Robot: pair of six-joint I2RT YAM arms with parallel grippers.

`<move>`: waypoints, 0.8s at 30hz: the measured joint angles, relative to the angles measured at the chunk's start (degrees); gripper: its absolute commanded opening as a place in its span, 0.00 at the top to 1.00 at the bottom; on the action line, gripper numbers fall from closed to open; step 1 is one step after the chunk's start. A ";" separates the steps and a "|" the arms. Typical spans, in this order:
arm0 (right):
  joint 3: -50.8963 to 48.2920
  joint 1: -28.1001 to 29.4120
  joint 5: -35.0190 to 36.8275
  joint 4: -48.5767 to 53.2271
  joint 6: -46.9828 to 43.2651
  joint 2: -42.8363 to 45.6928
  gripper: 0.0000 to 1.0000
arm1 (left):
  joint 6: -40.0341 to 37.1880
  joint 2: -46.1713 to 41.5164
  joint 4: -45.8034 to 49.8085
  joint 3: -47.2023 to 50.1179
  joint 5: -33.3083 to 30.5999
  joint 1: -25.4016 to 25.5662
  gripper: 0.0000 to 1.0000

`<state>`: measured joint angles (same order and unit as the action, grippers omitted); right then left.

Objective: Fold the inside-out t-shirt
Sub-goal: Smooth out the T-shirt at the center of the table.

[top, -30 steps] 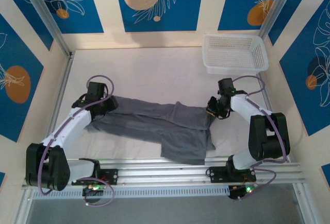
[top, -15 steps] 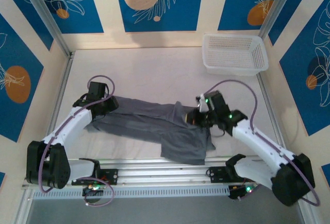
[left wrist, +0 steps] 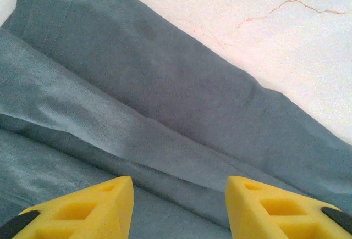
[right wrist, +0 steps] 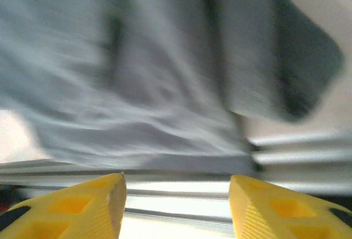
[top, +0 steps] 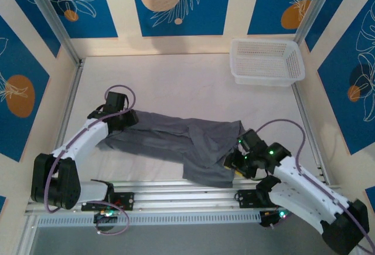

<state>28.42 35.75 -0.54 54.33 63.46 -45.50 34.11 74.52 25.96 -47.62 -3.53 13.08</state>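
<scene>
The slate-grey inside-out t-shirt (top: 176, 140) lies crumpled lengthwise across the near half of the table, with one flap (top: 208, 170) reaching the front edge. My left gripper (top: 130, 118) hovers over the shirt's left end. Its yellow fingers (left wrist: 82, 211) stand apart above a long fold in the cloth (left wrist: 137, 112), gripping nothing. My right gripper (top: 232, 162) is low at the shirt's near right corner, open. From the wrist its fingers (right wrist: 275, 209) hang over the metal rail, with the blurred shirt hem (right wrist: 165, 140) just ahead.
A white plastic basket (top: 267, 77) stands at the far right corner. An aluminium rail (top: 170, 187) runs along the near edge under the shirt's flap. Bare white tabletop (top: 176, 85) lies beyond the shirt. Blue patterned walls close in the sides.
My right gripper let go of the shirt's right end, opened, and swung down toward the near edge. The left arm shifted only slightly.
</scene>
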 measured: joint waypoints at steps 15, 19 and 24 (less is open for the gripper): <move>-5.79 11.50 6.58 -15.17 19.47 -12.48 0.58 | 0.00 -0.96 -0.15 0.33 -0.66 0.92 0.52; -6.29 12.24 6.40 -14.32 21.90 -9.46 0.92 | -0.13 -0.96 -0.15 0.31 -0.85 0.94 0.52; -6.19 10.88 4.96 -12.74 21.22 -6.97 1.00 | -0.15 -0.76 -0.15 0.31 -1.05 0.94 0.52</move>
<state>22.24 46.63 4.43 41.58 84.68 -52.47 33.95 73.76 25.80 -47.31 -4.58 14.02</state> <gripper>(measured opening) 0.056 0.477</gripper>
